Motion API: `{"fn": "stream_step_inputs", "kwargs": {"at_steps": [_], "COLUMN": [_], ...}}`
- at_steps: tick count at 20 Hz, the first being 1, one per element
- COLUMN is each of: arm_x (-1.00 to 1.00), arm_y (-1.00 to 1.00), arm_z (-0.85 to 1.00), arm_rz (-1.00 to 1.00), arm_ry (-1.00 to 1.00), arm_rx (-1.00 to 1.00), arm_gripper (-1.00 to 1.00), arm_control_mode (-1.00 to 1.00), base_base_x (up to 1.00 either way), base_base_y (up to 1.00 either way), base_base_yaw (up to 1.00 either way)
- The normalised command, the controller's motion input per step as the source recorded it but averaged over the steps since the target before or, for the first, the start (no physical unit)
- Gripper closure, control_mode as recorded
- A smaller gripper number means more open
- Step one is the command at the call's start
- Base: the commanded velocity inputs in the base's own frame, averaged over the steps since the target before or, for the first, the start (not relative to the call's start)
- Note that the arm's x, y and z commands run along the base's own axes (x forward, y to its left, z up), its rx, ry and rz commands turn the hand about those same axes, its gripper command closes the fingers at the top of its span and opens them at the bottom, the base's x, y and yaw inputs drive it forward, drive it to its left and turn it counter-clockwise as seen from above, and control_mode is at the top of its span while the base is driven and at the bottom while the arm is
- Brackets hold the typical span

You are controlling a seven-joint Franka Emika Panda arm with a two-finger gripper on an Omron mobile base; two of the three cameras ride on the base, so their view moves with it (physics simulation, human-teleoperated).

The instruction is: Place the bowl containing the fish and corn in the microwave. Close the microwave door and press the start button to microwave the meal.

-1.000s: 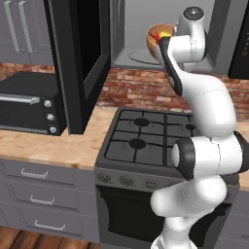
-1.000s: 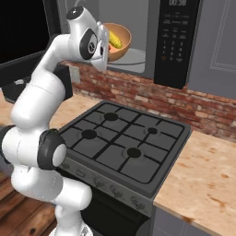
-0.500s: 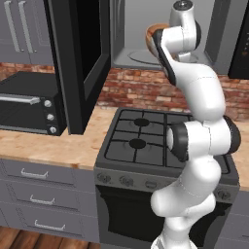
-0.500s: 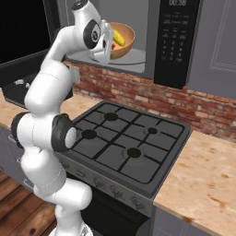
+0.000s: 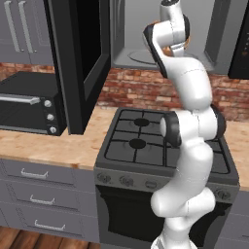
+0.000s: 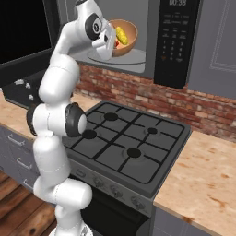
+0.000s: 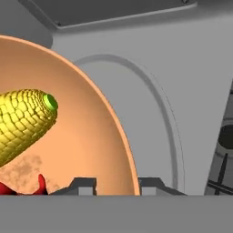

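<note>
While gripper (image 7: 116, 184) straddles rim (grip unclear), bowl (image 6: 124, 38) w/ corn (image 7: 22, 120), fish (image 7: 18, 187), inside microwave (image 6: 138, 27)

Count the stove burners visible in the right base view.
4 burners on the stove: back left, back right, front left, front right. None looks hidden.

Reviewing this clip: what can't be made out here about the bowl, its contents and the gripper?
- The fish, hand view: mostly cut off by the bottom edge.
- The bowl, left base view: nearly all hidden behind the arm.
- The gripper, hand view: whether its fingertips clamp the bowl's rim is unclear.
- The corn, right base view: small, detail unclear.
</note>
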Motion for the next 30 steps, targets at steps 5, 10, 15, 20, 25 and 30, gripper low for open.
{"fn": "stream_step_inputs", "kwargs": {"at_steps": [5,10,15,20,25,30], "arm_x": [0.1,-0.07,-0.43,-0.96,-1.0,-1.0], "arm_y": [0.0,0.1,0.15,0.02,0.0,0.01], "arm_z": [-0.03,0.02,-0.2,-0.03,-0.33,-0.04], "arm_rz": [-0.01,0.0,0.02,0.05,0.06,0.18], "arm_ry": [0.02,-0.27,-0.57,-0.4,-0.06,-0.02], "arm_rx": [-0.04,-0.02,-0.07,-0.18,-0.25,-0.34], "arm_gripper": [-1.0,-1.0,-1.0,-1.0,-1.0,-1.0], "arm_control_mode": [-1.0,-1.0,-1.0,-1.0,-1.0,-1.0], "base_base_x": [0.0,0.0,0.0,0.0,0.0,0.0], "base_base_y": [0.0,0.0,0.0,0.0,0.0,0.0], "base_base_yaw": [0.0,0.0,0.0,0.0,0.0,0.0]}}
